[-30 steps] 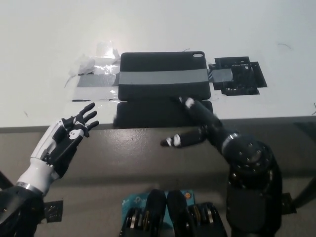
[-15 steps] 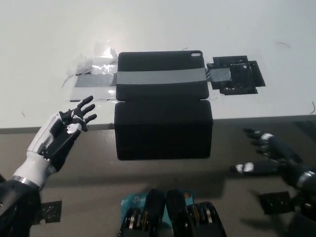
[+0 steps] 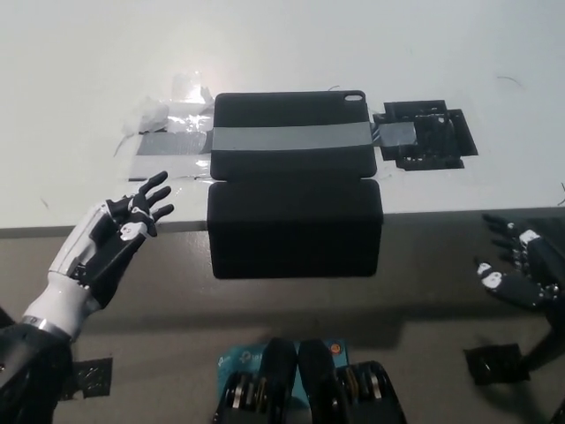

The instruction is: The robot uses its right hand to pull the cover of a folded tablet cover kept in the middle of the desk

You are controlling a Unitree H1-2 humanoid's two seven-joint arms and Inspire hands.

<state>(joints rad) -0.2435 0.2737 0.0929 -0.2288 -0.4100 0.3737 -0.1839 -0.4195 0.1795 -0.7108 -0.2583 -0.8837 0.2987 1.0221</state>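
We can make out no brand, label or legible writing anywhere on the things in view.

We count one tablet cover (image 3: pixel 292 197), one grey band (image 3: pixel 291 139) of tape across it, one patch of clear and grey tape (image 3: pixel 168 141) on the desk (image 3: pixel 88 71) to its left, and one cluster of black tape pieces (image 3: pixel 425 135) to its right.

The tablet cover lies in the middle of the white desk, close to the near edge. It shows as two panels: the far panel (image 3: pixel 291 135) lies flat on the desk with its long axis running left to right, a small hole at its far right corner. The near flap (image 3: pixel 296 228) is unfolded toward us and overhangs the near edge of the desk, its long axis also left to right.

Our right hand (image 3: pixel 519 269), black, is at the right edge of the view, nearer than the desk edge and well apart from the cover, fingers spread and holding nothing.

Our left hand (image 3: pixel 115 240), white, is held up at the lower left by the desk's near edge, fingers splayed wide and empty.
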